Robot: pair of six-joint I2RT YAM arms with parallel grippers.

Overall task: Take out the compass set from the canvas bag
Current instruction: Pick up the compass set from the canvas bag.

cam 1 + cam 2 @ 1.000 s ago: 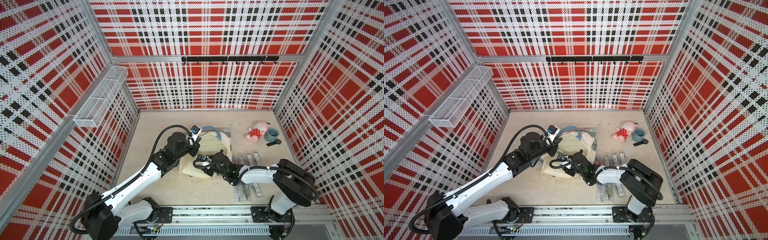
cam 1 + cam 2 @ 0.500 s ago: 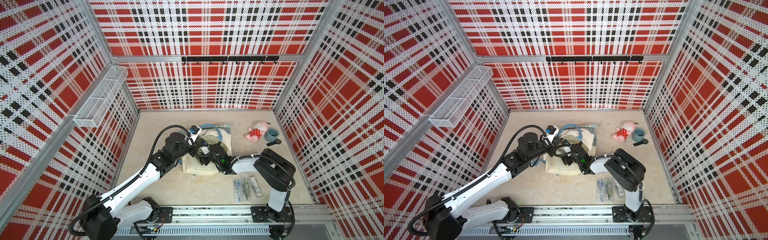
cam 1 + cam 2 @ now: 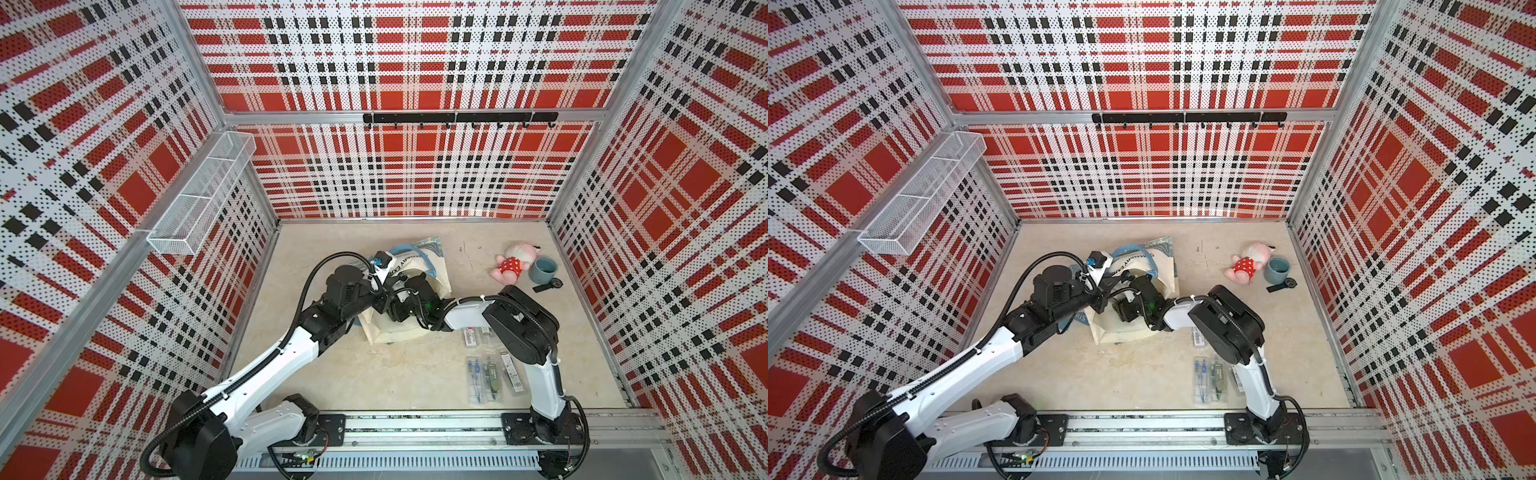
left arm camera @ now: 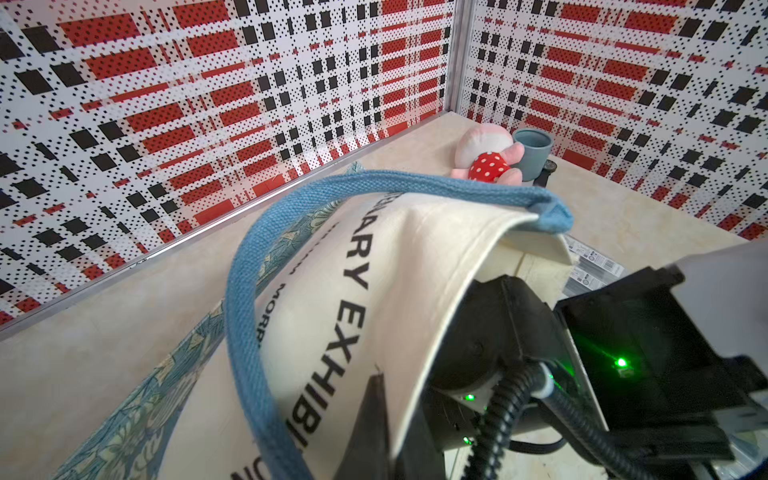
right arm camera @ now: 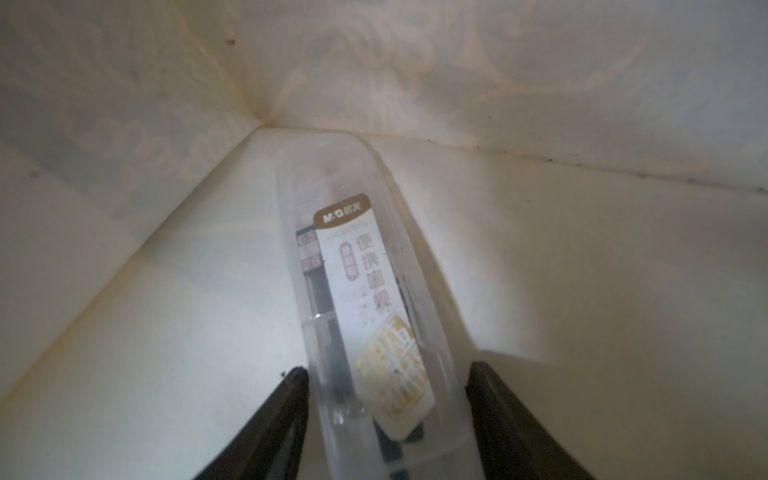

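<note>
Fingers (image 5: 289,415) of the right gripper (image 5: 386,370) are spread apart inside the canvas bag (image 4: 332,266), and the compass set (image 5: 357,270) is found directly between them. Its clear case, marked with a white and gold card, is laid flat on the bag's inner cloth. The near end is framed by the two black tips, and the far end is pointed away from them toward the inner corner seam. One fingertip is seen at, or all but at, one long edge of the case. A thin strip of shadow is seen between the opposite fingertip and the other edge. Whether the case is actually squeezed cannot be told.

On the hem of the bag's mouth the fingers of the left gripper (image 4: 382,386) are clenched, and the upper cloth panel is held raised over the right arm's wrist. In both top views the right gripper is hidden within the bag (image 3: 395,330) (image 3: 1125,332).

Outside the bag, well apart from both pairs of fingers, clear packs (image 3: 484,378) are laid on the tabletop (image 3: 374,374). A plush toy (image 3: 513,262) and a mug (image 3: 545,270) are placed beyond the bag, far from either gripper.
</note>
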